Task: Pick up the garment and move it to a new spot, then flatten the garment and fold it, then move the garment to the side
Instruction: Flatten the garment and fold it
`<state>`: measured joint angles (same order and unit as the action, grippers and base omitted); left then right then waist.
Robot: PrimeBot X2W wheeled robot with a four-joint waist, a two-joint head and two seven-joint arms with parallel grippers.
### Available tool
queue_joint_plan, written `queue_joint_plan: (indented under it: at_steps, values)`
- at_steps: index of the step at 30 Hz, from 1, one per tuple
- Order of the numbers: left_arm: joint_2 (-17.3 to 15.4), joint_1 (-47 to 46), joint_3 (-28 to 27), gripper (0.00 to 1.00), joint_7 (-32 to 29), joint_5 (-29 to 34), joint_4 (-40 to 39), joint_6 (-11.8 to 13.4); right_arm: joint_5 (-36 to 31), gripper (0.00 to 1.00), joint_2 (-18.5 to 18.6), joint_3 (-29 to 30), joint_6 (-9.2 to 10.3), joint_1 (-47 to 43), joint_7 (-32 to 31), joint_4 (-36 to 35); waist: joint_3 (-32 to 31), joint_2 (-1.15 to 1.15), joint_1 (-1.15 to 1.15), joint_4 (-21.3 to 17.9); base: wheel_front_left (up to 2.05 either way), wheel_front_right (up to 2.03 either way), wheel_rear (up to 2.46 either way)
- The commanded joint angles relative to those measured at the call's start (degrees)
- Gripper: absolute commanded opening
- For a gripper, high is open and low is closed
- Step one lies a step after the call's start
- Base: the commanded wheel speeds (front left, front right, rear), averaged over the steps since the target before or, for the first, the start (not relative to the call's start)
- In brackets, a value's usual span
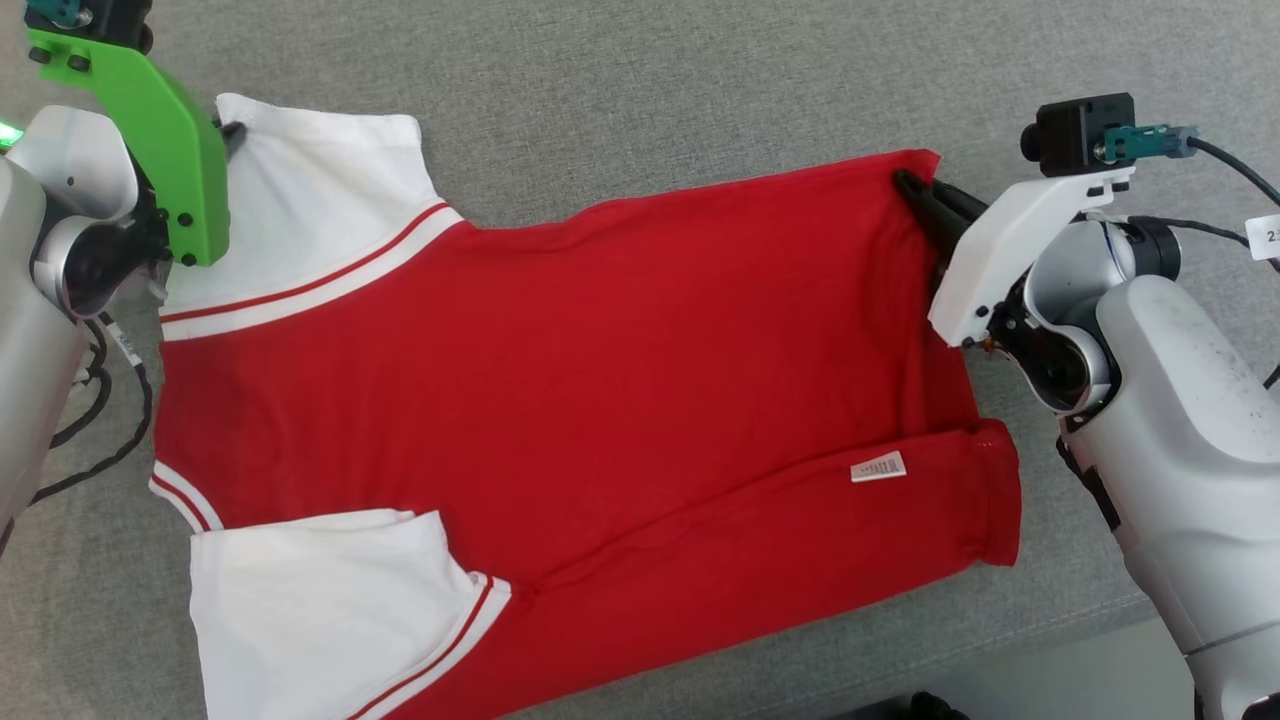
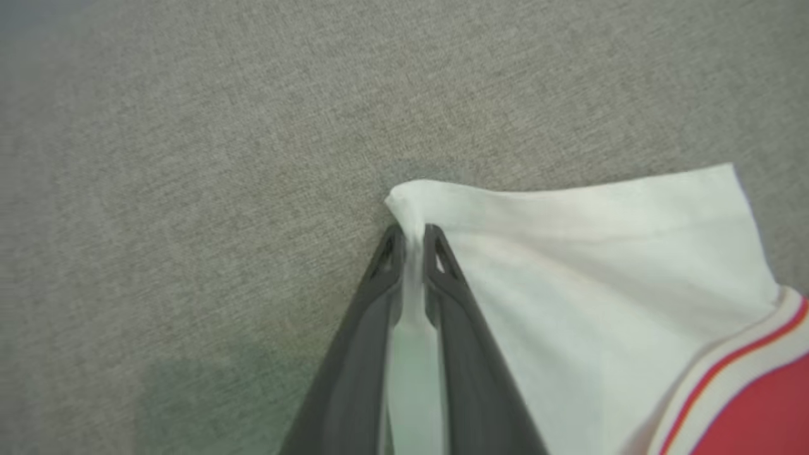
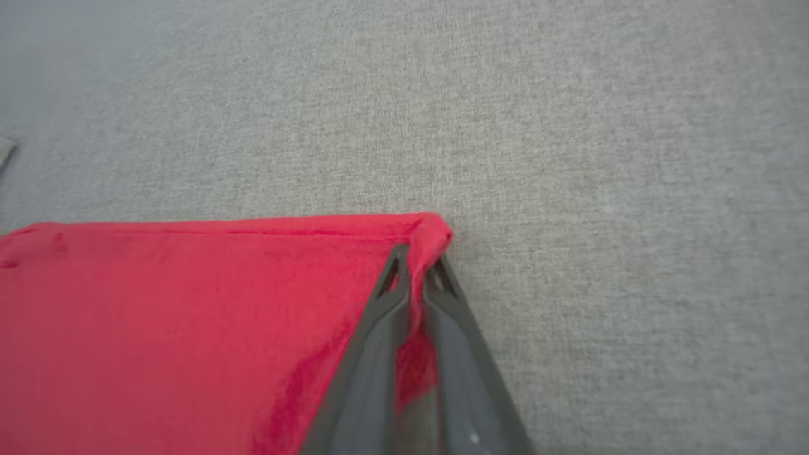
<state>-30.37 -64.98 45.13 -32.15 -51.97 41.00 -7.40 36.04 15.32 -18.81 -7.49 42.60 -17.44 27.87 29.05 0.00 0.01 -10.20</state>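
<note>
Folding looks to be the step in hand. The shirt (image 1: pixel 560 380) lies on the grey surface (image 1: pixel 700 80) with its near side and near sleeve already folded in, its long axis running side to side, sleeves toward the robot's left and hem toward its right. The left claw (image 2: pixel 414 237) is pinched shut on the tip of the shirt's far white sleeve (image 2: pixel 569 253). The right claw (image 3: pixel 417 262) is pinched shut on the shirt's far hem corner (image 3: pixel 436 230). Next, both claws likely need to lift together and carry that far edge over the shirt's middle, keeping it taut.

Grey woven fabric surface (image 1: pixel 640 80), evenly lit.

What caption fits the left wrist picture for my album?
Left hand pinching the white sleeve corner of a red shirt.
</note>
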Motion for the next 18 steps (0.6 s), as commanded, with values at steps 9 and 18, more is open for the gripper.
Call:
queue_joint_plan:
  at_steps: [9,18]
  values:
    - [-1.4,-2.1,2.5,0.0,6.8,-1.4,2.5,0.0,1.2,0.0,1.4,0.4,0.01,0.8,5.6,2.4,-2.5,0.0,-0.01,1.9,0.0,0.0,0.0]
    - [-1.6,0.7,5.3,0.0,12.0,-5.9,0.9,0.0,1.7,0.0,1.9,0.1,0.01,-0.8,10.3,5.2,-7.4,0.0,-0.01,4.1,0.0,0.0,0.0]
